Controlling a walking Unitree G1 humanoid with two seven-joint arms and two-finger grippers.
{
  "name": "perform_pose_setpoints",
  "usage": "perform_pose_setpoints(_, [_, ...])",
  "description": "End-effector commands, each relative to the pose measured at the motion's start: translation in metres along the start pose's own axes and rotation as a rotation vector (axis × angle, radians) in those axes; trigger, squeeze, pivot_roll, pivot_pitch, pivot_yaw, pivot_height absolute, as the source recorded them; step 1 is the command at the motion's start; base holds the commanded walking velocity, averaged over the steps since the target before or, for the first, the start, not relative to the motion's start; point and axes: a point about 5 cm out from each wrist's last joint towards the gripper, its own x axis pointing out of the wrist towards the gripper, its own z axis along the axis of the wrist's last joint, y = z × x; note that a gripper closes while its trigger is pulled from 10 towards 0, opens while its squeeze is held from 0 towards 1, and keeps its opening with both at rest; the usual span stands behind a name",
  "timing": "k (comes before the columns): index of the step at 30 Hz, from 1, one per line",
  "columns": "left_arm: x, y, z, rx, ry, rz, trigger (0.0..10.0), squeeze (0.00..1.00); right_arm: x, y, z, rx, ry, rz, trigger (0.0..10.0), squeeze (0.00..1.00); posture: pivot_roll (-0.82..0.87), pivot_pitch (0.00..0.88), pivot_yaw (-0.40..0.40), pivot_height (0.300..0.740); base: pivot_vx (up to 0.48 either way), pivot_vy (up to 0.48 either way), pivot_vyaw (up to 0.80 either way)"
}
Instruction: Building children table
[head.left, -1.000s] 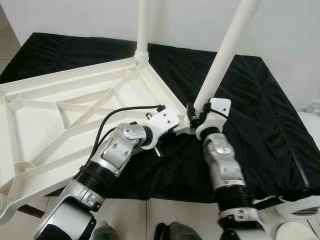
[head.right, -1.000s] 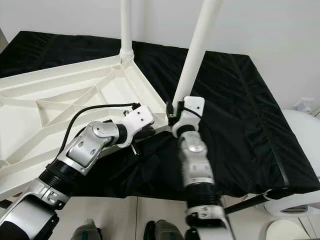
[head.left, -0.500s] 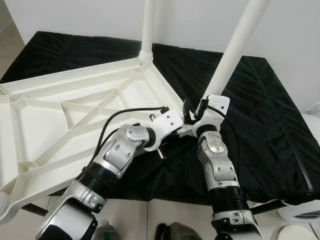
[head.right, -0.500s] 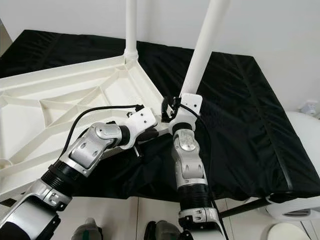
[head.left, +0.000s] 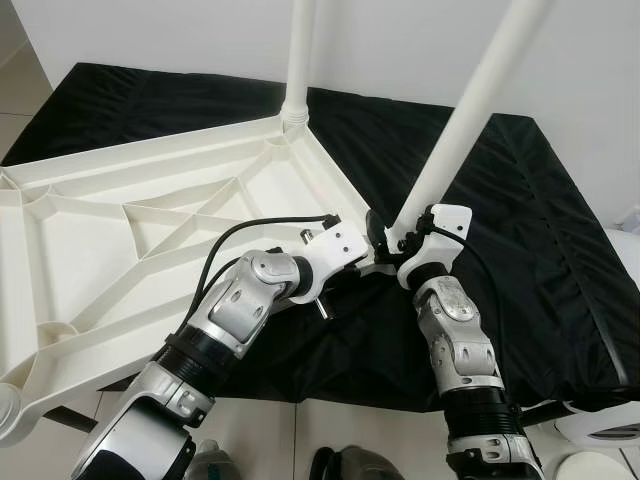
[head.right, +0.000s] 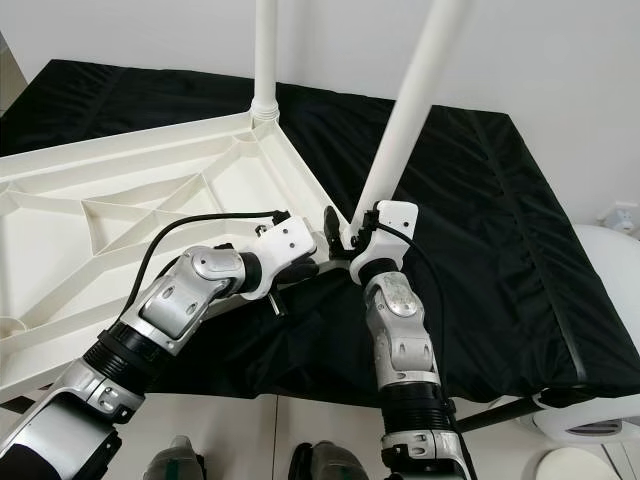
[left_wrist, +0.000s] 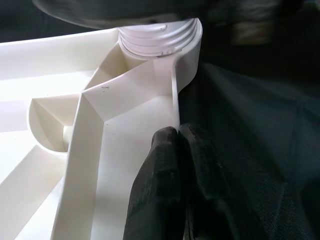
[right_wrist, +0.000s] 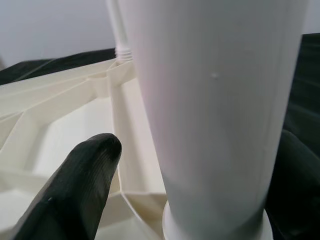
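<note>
On a black cloth-covered surface lies an upturned white ribbed plastic tabletop, one white leg upright in its far corner. At the near corner, the right gripper has its fingers spread around the base of a second, tilted white tubular leg. The left gripper, fingers pressed together, pinches the tabletop's rim beside that socket.

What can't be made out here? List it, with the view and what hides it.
- Tops of both white round plastic table legs, near and far: cut off by the head views' upper edge.
- Near leg's socket in the upside-down white ribbed plastic tabletop: hidden in head views behind the right claw.
- Left claw on the tabletop's rim: covered by its own wrist in head views.
- Screw thread depth: blurred, left wrist view.
</note>
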Motion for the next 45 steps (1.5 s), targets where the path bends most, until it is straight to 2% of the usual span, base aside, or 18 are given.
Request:
perform_pose_setpoints(1, [0.007,-0.011,0.006,0.018,-0.024,-0.067,10.0,0.00,-0.006,-0.001,-0.010,0.014,0.032,0.129,10.0,0.00,0.04,0.005,-0.110,0.740,0.000,0.000,0.00])
perform_pose_setpoints(5, [0.008,-0.011,0.006,0.018,-0.024,-0.066,10.0,0.00,-0.008,-0.003,-0.011,0.005,0.036,0.172,10.0,0.00,0.04,0.004,-0.110,0.740,0.000,0.000,0.00])
perform_pose_setpoints(7, [0.008,-0.011,0.006,0.020,-0.023,-0.067,10.0,0.00,-0.009,-0.008,-0.011,-0.006,0.034,0.216,10.0,0.00,0.04,0.005,-0.109,0.740,0.000,0.000,0.00])
perform_pose_setpoints(9, [0.008,-0.011,0.006,0.020,-0.023,-0.068,10.0,0.00,-0.011,-0.027,-0.007,-0.018,0.053,0.314,10.0,0.00,0.04,0.005,-0.108,0.740,0.000,0.000,0.00])
perform_pose_setpoints(12, [0.008,-0.011,0.006,0.020,-0.023,-0.068,10.0,0.00,-0.011,-0.036,-0.005,-0.033,0.062,0.337,10.0,0.00,0.04,0.005,-0.107,0.740,0.000,0.000,0.00])
perform_pose_setpoints(13, [0.008,-0.010,0.006,0.020,-0.023,-0.068,10.0,0.00,-0.011,-0.046,-0.004,-0.032,0.083,0.359,10.0,0.00,0.04,0.005,-0.107,0.740,0.000,0.000,0.00])
perform_pose_setpoints(14, [0.008,-0.010,0.006,0.020,-0.023,-0.068,10.0,0.00,-0.011,-0.046,-0.004,-0.032,0.083,0.359,10.0,0.00,0.04,0.005,-0.107,0.740,0.000,0.000,0.00])
perform_pose_setpoints(15, [0.007,-0.010,0.006,0.021,-0.023,-0.068,10.0,0.00,-0.011,-0.060,-0.004,-0.063,0.126,0.407,10.0,0.00,0.04,0.004,-0.104,0.740,0.000,0.000,0.00])
perform_pose_setpoints(18, [0.007,-0.010,0.006,0.021,-0.023,-0.068,10.0,0.00,-0.011,-0.060,-0.004,-0.063,0.126,0.407,10.0,0.00,0.04,0.004,-0.104,0.740,0.000,0.000,0.00])
perform_pose_setpoints(20, [0.007,-0.010,0.007,0.021,-0.022,-0.068,10.0,0.00,-0.011,-0.065,-0.003,-0.090,0.151,0.463,10.0,0.00,0.04,0.004,-0.097,0.740,0.000,0.000,0.00])
perform_pose_setpoints(28, [0.006,-0.008,0.007,0.025,-0.021,-0.067,10.0,0.00,-0.004,-0.068,0.000,-0.136,0.169,0.538,10.0,0.00,0.05,0.010,-0.091,0.740,0.000,0.000,0.00])
perform_pose_setpoints(33, [0.005,-0.008,0.007,0.025,-0.020,-0.067,10.0,0.00,0.004,-0.071,0.005,-0.180,0.146,0.530,10.0,0.00,0.05,0.013,-0.090,0.740,0.000,0.000,0.00])
perform_pose_setpoints(41, [0.005,-0.007,0.006,0.024,-0.018,-0.064,10.0,0.00,0.013,-0.075,0.011,-0.193,0.129,0.534,10.0,0.00,0.05,0.017,-0.092,0.740,0.000,0.000,0.00])
perform_pose_setpoints(42, [0.005,-0.007,0.006,0.023,-0.017,-0.063,10.0,0.00,0.013,-0.075,0.011,-0.197,0.131,0.539,6.7,0.00,0.05,0.017,-0.092,0.740,0.000,0.000,0.00])
perform_pose_setpoints(43, [0.005,-0.007,0.006,0.022,-0.018,-0.062,10.0,0.00,0.013,-0.076,0.010,-0.199,0.138,0.544,2.4,0.00,0.05,0.019,-0.093,0.740,0.000,0.000,0.00])
perform_pose_setpoints(45, [0.005,-0.007,0.006,0.022,-0.018,-0.062,10.0,0.00,0.013,-0.076,0.010,-0.199,0.138,0.544,2.4,0.00,0.05,0.019,-0.093,0.740,0.000,0.000,0.00])
